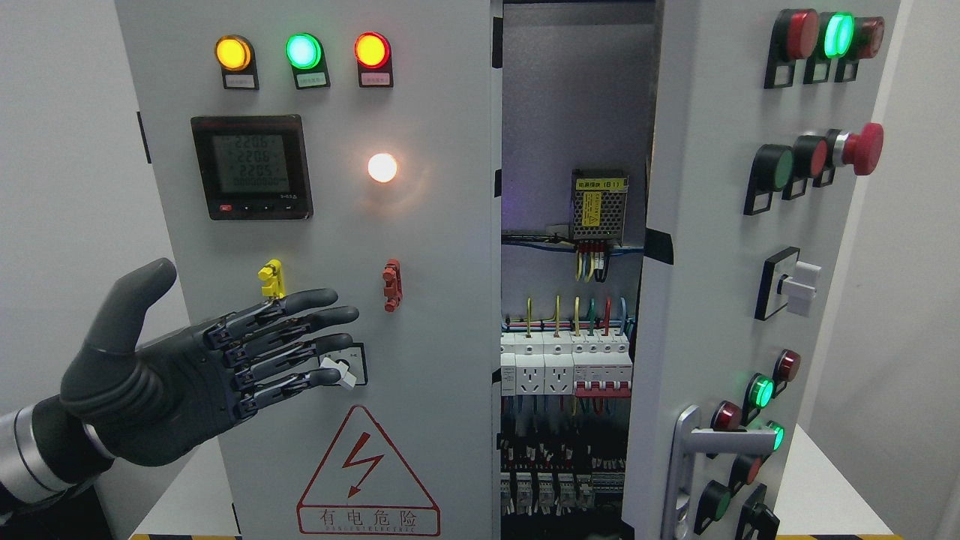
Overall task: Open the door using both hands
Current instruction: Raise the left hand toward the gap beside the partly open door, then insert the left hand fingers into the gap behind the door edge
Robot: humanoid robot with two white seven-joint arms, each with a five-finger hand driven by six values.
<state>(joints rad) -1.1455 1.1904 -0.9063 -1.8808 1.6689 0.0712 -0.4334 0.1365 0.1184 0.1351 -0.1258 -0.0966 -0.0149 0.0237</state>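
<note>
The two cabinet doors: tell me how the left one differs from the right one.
The left door faces the camera flat and looks shut; the right door is swung open, seen at an angle, baring the wiring between them. The left door carries a meter and a warning triangle; the right door carries a handle and a red mushroom button. The open left robot hand is in front of the left door only. Both are grey with lit lamps.

Left robot hand raised from lower left, fingers extended (slightly spread), thumb up, holding nothing
</note>
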